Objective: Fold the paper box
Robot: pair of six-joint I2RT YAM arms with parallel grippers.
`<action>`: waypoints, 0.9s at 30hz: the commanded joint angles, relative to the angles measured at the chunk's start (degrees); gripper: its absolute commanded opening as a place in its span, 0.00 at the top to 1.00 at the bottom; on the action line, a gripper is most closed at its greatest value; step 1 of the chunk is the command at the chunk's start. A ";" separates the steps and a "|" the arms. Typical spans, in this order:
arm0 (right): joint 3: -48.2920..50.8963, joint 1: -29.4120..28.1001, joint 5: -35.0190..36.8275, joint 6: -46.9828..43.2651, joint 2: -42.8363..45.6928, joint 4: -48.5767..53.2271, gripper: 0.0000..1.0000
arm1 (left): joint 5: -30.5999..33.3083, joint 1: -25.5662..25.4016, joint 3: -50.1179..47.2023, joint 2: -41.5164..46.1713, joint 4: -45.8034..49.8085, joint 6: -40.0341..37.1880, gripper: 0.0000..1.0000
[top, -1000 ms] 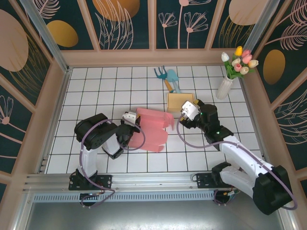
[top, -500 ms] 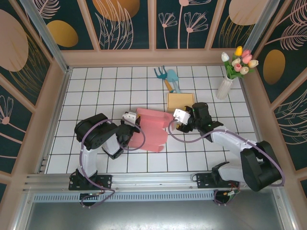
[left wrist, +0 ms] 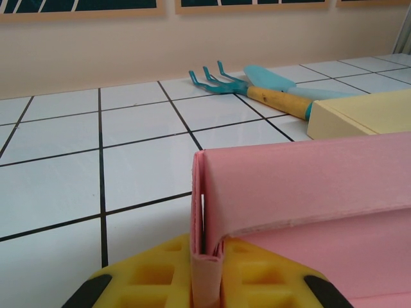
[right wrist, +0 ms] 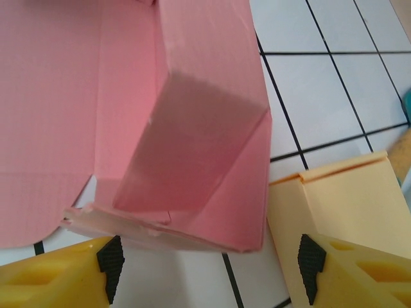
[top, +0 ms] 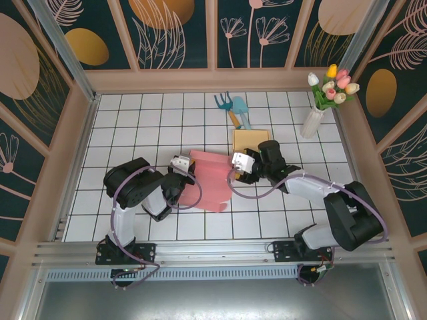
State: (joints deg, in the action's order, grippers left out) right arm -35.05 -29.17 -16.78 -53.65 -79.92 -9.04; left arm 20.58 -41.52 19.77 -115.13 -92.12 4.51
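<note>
Closing in from the right, the right gripper (top: 235, 171) now stands at the right end of the pink paper box (top: 208, 181), having been back beside the yellow box (top: 251, 141) a second ago. Its jaws are wide apart, straddling the pink paper box's folded-up end wall; whether either finger touches the paper cannot be told. At the pink box's left edge, the left gripper (top: 183, 175) is clamped on a raised side wall. The yellow box lies just beside the pink box's far right corner, with a teal rake (top: 223, 101) and trowel (top: 241, 107) beyond it. Bare white tiles (top: 133, 120) lie to the left of the pink box and on its near side, the wooden walls well apart from it.
</note>
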 commanded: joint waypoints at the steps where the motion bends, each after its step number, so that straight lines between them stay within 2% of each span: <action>1: -2.51 -1.21 -2.96 0.82 -1.34 -2.12 0.26 | -2.65 -0.01 -1.47 -3.03 -10.95 -0.59 0.85; 4: -3.23 -1.72 -2.98 1.33 -2.30 -2.34 0.26 | -2.65 -0.05 -1.47 -2.99 -10.94 -0.54 0.85; 7: -3.84 -1.84 -3.33 1.63 -3.14 -2.48 0.31 | -2.64 0.02 -1.40 -2.99 -10.80 -0.47 0.84; 14: -4.72 -6.07 -3.64 3.05 -5.08 -2.45 0.34 | -2.39 0.01 -1.22 -2.82 -10.36 -0.29 0.85; 20: -5.27 -10.42 2.32 7.67 -7.29 -6.07 0.37 | -2.12 -0.05 -1.05 -2.86 -10.15 0.06 0.84; 27: -7.04 -15.06 14.57 18.76 -9.87 -9.66 0.34 | -1.51 0.01 -0.94 -2.73 -10.18 0.65 0.84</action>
State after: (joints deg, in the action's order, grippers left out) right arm -39.33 -41.34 -4.99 -41.17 -88.07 -14.22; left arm 22.52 -40.77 19.77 -115.31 -92.09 4.58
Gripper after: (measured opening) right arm 0.651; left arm 0.155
